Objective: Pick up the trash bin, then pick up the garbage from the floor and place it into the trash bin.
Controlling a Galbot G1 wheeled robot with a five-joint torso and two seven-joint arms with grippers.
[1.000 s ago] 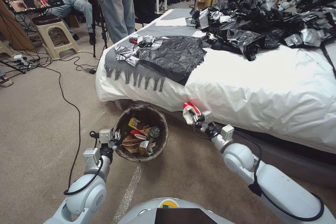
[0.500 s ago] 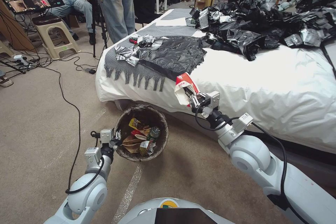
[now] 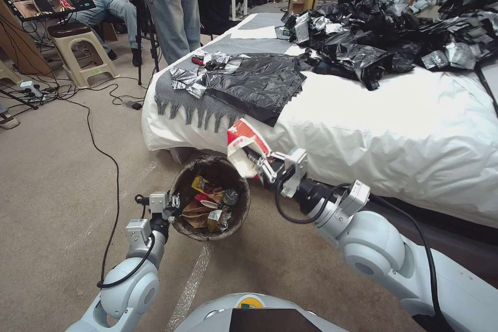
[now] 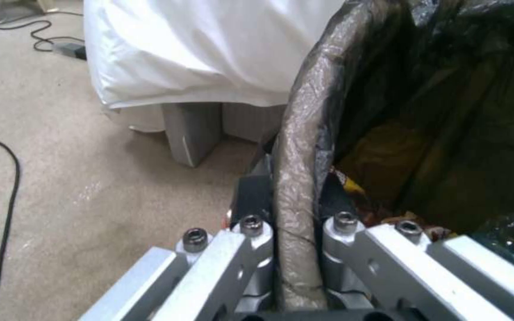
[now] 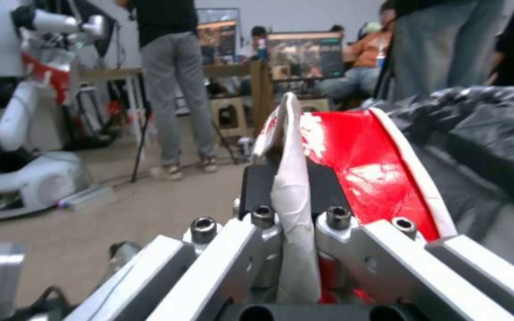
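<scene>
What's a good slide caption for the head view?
Left gripper holds the lined trash bin by its rim while right gripper carries a red-and-white snack packet above it.

Where the round brown plastic trash bin with its thin dark liner [image 3: 210, 198] faces the white-sheeted bed [image 3: 415, 129], its outer wall is hidden, and the litter at its bottom lies buried under the tan paper and wrappers on top. In the left wrist view the liner-wrapped rim [image 4: 296, 178] runs out past the upper edge. The red-and-white snack packet [image 5: 352, 165] is blurred up close; its print cannot be read, and its lower end disappears between the metal fingers [image 5: 257, 249].
</scene>
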